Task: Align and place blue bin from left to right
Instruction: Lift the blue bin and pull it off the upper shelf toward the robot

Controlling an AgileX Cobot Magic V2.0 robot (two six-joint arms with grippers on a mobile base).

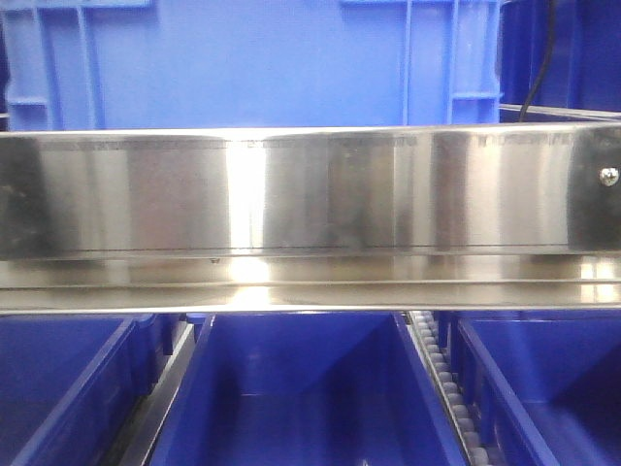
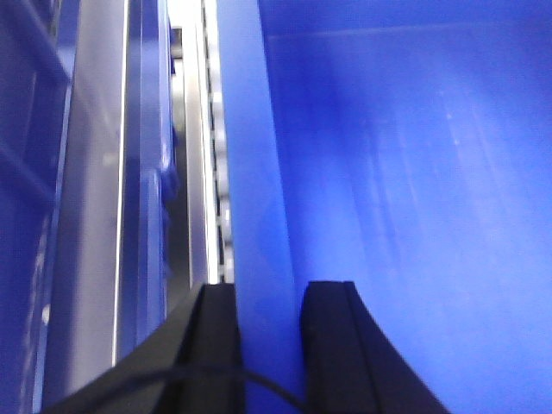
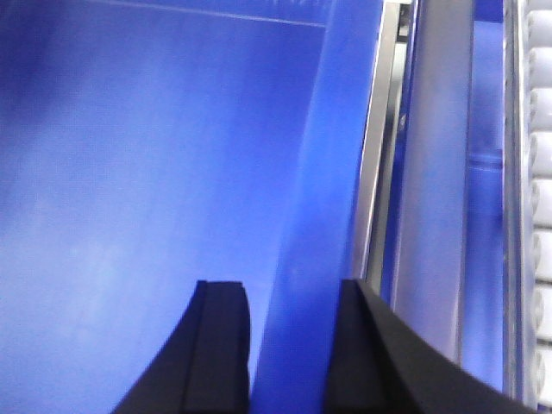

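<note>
Your wrist views show what the front view hides: the left gripper (image 2: pixel 269 289) and right gripper (image 3: pixel 291 285) each clamp a side wall of the bin (image 1: pixel 301 388). Ahead, a steel rail (image 1: pixel 291 194) crosses above it, and rollers (image 3: pixel 539 172) flank its right.

— Which one is yours?
— The blue bin (image 1: pixel 301 388): bright blue plastic, open side up, sitting level, smooth walls sloping down inside.
— Where does it lie?
— Low and centred, with a roller rail (image 1: pixel 441 379) just beside its right wall. My left pincer (image 2: pixel 267 289) pinches its left wall, and my right pincer (image 3: pixel 289 285) its right wall.
</note>
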